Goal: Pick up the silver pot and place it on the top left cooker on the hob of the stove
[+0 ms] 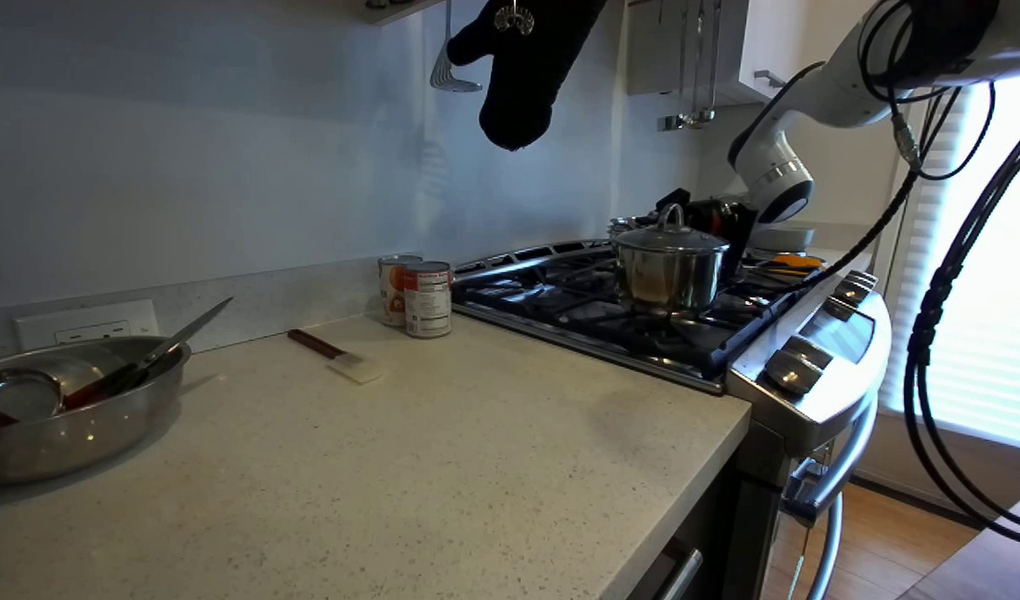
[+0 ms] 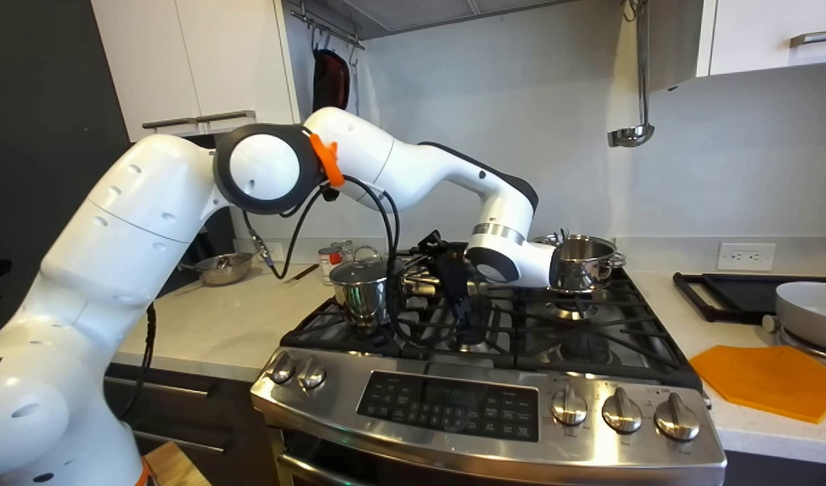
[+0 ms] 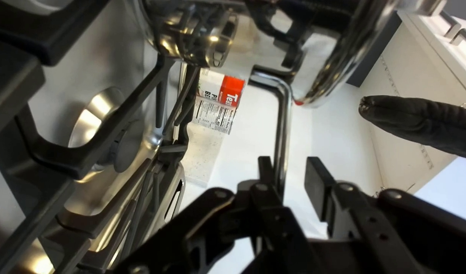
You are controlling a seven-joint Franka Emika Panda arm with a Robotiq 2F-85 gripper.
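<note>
Though near the lidded silver pot (image 1: 670, 273) — claw (image 3: 289, 172) only partly open.

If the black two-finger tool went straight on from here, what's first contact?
Likely the bent metal side handle of the shiny cylindrical steel pot: in the wrist view it lines up with the gap of the open tool. Depth is unclear; it may already be inside that gap.

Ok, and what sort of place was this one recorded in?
A kitchen, probably in a home: a gas stove, a hanging oven mitt, and labelled food cans on the counter.
</note>
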